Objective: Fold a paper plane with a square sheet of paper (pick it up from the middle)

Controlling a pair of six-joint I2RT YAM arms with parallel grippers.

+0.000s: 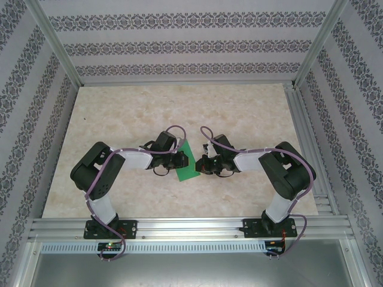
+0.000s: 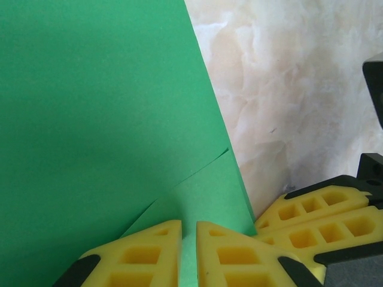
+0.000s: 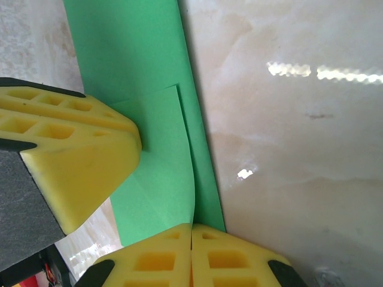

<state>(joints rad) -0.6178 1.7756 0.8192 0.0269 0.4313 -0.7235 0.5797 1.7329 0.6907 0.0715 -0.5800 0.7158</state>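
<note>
The left gripper (image 2: 188,230) has its yellow jaws a narrow slit apart, with green showing through the gap. The right gripper (image 3: 191,233) has its jaws pressed together, tips at the edge of a folded flap (image 3: 158,161). The square sheet of paper (image 1: 187,162) lies between the two at the middle of the table (image 1: 239,101), its long axis running near to far. The left arm (image 1: 128,158) and right arm (image 1: 257,160) bend elbows outward, forearms reaching inward, wrists facing each other.

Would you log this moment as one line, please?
paper: green, partly folded | left gripper: nearly closed over paper | right gripper: shut on paper edge
</note>
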